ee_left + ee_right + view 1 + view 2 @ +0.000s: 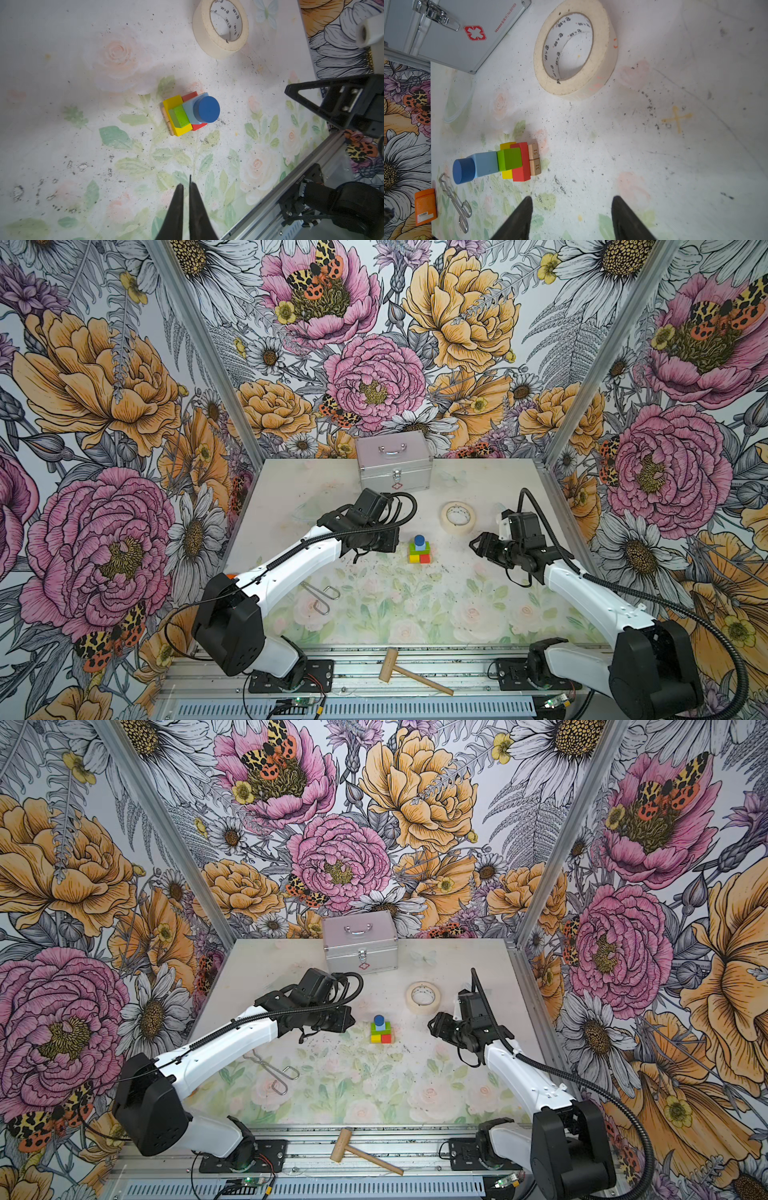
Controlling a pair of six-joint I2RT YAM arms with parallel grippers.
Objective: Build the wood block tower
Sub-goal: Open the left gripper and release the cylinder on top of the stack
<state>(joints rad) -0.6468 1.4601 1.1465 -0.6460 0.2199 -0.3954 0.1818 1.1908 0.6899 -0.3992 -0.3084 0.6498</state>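
**Tower standing, fingers clear**

The tower (419, 550) stands mid-table (457, 614), with the blue cylinder (208, 109) topmost, near the tape roll (458, 517). The left fingers (176, 207) are pressed almost together and empty. The right fingers (519, 218) are spread and empty. Neither touches the tower.

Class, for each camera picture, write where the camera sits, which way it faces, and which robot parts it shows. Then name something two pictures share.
Both top views: high above the table's front, looking down toward the back wall; left arm and right arm show.
Left wrist: on the left arm, looking down past the shut left hand at the tower.
Right wrist: on the right arm, looking past the open right hand at the tower and metal case.
Shared: both wrist views show tower and tape roll.
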